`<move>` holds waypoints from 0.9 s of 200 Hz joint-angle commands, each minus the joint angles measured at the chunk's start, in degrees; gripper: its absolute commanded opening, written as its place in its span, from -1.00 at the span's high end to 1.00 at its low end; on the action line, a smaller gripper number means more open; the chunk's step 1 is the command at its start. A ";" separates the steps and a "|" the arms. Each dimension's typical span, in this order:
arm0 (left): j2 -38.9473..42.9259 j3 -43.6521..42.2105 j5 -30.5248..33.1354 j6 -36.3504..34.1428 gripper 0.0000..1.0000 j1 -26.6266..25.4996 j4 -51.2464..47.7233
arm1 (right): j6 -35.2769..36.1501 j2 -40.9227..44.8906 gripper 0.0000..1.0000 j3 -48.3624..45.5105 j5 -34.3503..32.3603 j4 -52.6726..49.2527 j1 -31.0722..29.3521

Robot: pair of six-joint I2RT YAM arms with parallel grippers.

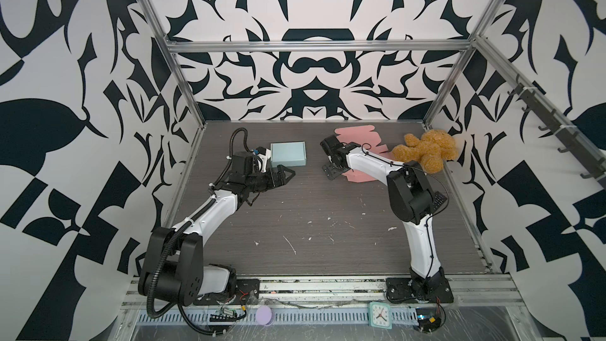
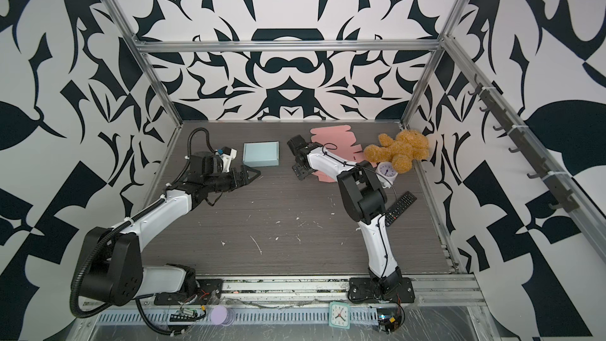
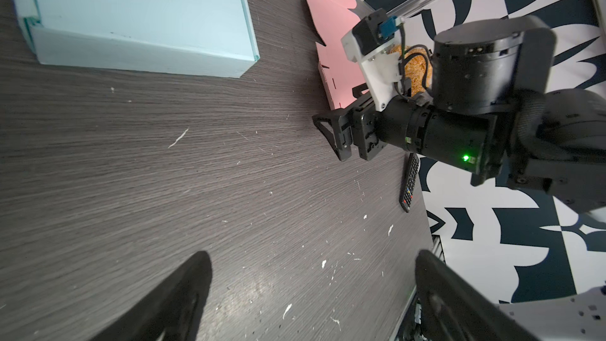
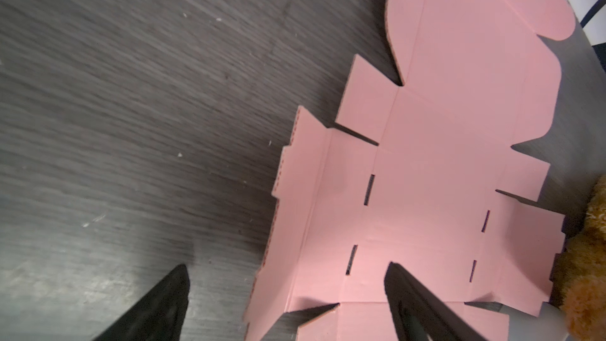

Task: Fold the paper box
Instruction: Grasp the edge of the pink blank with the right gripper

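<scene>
The paper box is a flat pink cut-out sheet [image 1: 357,136] [image 2: 331,136] [image 4: 442,159] lying at the back right of the table, with one long side flap raised. My right gripper [image 1: 331,172] [image 2: 301,172] [image 4: 285,267] hangs low over the sheet's near-left edge. It is open, with one finger over bare table and the other over the pink panel, so the raised flap stands between them. My left gripper [image 1: 288,173] [image 2: 254,173] [image 3: 313,254] is open and empty above bare table, just in front of a folded light-blue box [image 1: 288,154] [image 3: 137,11].
A brown teddy bear [image 1: 426,150] [image 2: 400,150] lies against the sheet's right edge by the right wall. A small white clock [image 2: 387,172] and a black remote [image 2: 400,208] [image 3: 410,185] sit to the right of the right arm. The grey table [image 1: 311,231] carries white scuffs.
</scene>
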State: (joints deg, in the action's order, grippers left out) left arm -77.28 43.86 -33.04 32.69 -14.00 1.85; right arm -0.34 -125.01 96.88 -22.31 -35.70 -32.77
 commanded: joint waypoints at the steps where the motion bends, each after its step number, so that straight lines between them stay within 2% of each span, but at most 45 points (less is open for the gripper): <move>1: 0.75 -2.28 -3.30 2.03 -0.98 -0.15 4.65 | 0.42 0.60 -0.68 2.72 -3.64 -1.65 -0.51; 20: 0.48 -3.72 -5.05 3.51 -0.99 -0.15 8.46 | 0.44 0.09 -0.53 2.94 -4.23 -1.31 -0.52; 61: 1.24 -4.90 -5.50 3.96 -0.99 -0.15 10.19 | 0.67 -1.60 -0.26 4.06 -4.99 -2.18 -0.61; 94: 1.77 -5.72 -7.51 4.37 -0.99 -0.15 13.02 | 0.12 -0.38 0.11 2.91 -5.16 -2.28 -0.78; 152: 2.67 -6.41 -8.10 5.19 -0.99 -0.15 14.60 | 0.34 -0.15 0.30 2.81 -6.39 -2.70 -1.17; 180: 2.57 -6.93 -7.92 5.18 -0.99 -0.15 14.76 | 0.25 0.80 0.46 2.24 -6.59 -2.45 -1.38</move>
State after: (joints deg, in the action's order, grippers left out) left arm -75.81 37.93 -40.12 37.65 -14.02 15.25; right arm 0.36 -127.74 99.15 -27.31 -37.30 -33.63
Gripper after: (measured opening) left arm 0.993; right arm 0.296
